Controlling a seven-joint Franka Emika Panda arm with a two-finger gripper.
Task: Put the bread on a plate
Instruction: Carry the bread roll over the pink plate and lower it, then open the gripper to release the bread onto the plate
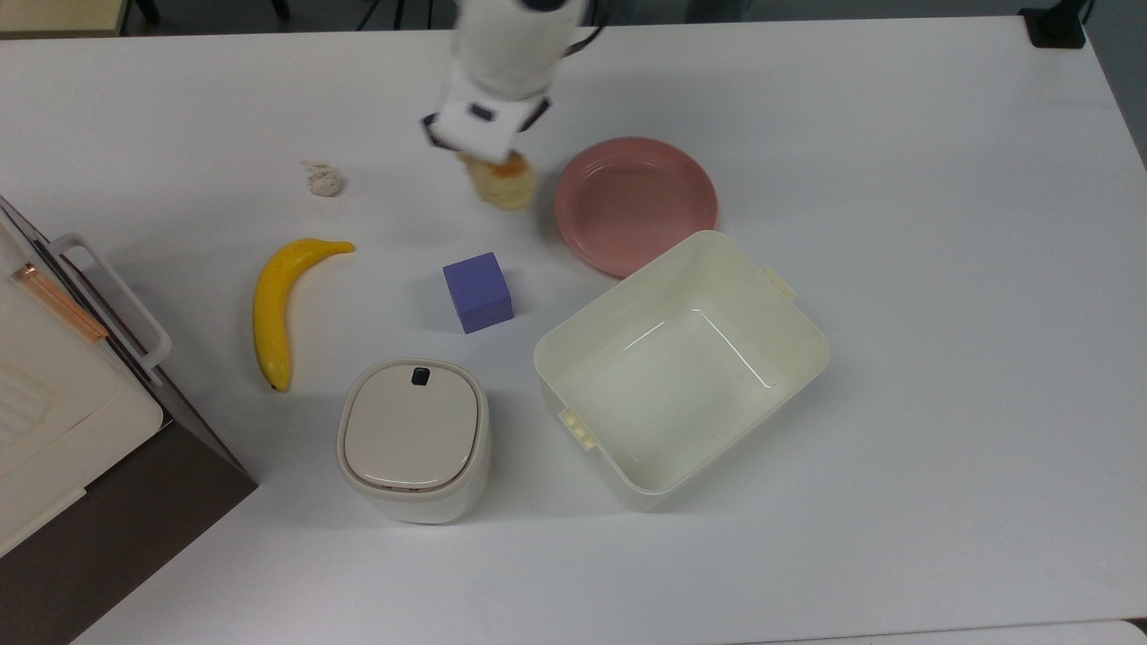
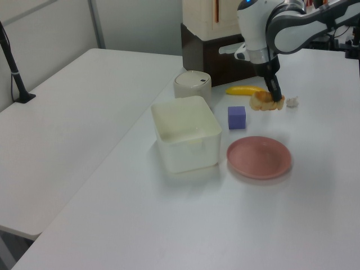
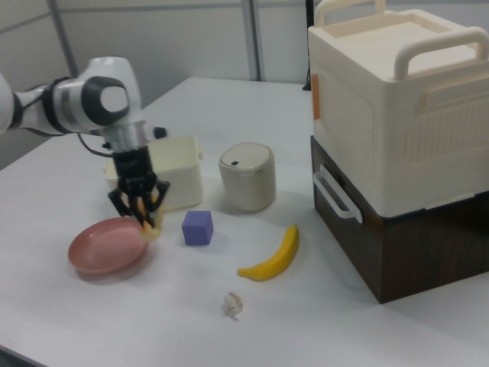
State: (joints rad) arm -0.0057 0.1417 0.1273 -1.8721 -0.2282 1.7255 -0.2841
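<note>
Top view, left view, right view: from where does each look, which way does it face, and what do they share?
Top view: overhead, looking straight down at the table; arm enters from the top edge.
Left view: low, off the cream tub side, facing the stacked appliance; arm at upper right.
Right view: opposite side, appliance at its right, arm at its left.
Shared: the gripper holding the bread beside the pink plate.
</note>
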